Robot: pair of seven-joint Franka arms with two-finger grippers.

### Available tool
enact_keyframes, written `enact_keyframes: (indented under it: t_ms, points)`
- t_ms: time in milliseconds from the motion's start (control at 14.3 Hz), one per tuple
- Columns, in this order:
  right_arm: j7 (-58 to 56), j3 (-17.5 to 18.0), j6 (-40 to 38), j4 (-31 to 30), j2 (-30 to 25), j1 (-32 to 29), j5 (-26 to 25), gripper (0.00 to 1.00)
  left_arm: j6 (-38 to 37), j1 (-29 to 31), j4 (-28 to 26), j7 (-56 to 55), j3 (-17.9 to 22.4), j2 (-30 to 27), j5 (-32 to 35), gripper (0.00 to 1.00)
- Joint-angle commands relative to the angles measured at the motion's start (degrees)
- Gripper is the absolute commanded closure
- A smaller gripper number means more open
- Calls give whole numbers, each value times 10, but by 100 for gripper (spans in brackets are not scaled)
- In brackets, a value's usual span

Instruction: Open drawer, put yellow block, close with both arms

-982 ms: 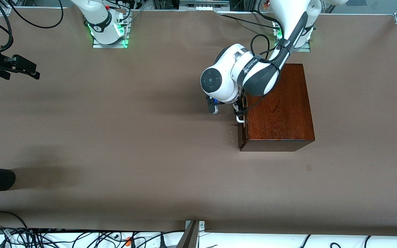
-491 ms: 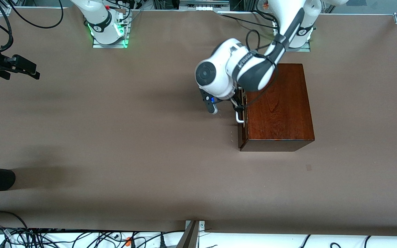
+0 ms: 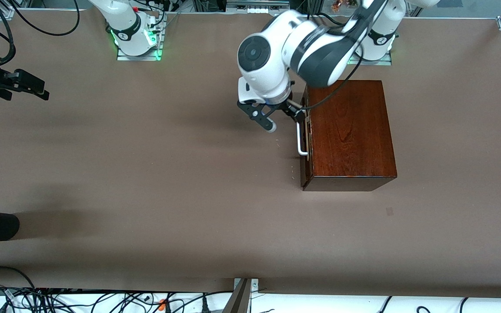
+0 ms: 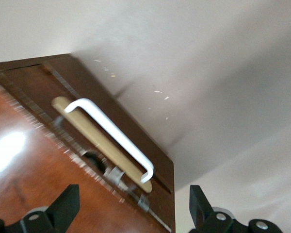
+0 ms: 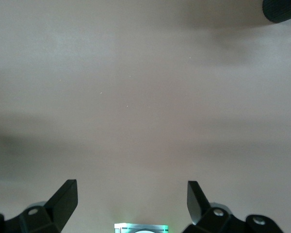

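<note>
A brown-covered table [image 3: 155, 174] is seen carrying a glossy reddish-brown wooden box [image 3: 349, 130], set down toward the left arm's end, its closed drawer [image 3: 305, 143] and white handle [image 3: 300, 138] lying just beside the left gripper [image 3: 283, 118].

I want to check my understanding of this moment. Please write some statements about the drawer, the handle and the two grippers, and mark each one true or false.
1. The drawer is shut in the wooden box. True.
2. The left gripper grips the white handle. False: its fingers are open, above the handle.
3. The yellow block sits on the box. False: no block is visible.
4. The right gripper is open at the right arm's end of the table. True.
</note>
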Motion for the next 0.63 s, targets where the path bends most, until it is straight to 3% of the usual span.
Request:
enact_keyframes:
  t_ms: [0,351,561]
  points:
    - [0,4,-7,3,-1,-7,-3,0,-70,3,96,-74,21,2,-10,0]
    - [0,4,-7,3,-1,-7,-3,0,-109,24,112,-138,71,-38,-13,0]
    - [0,4,-7,3,-1,-7,-3,0,-109,106,94,-136,67,-82,-70,0]
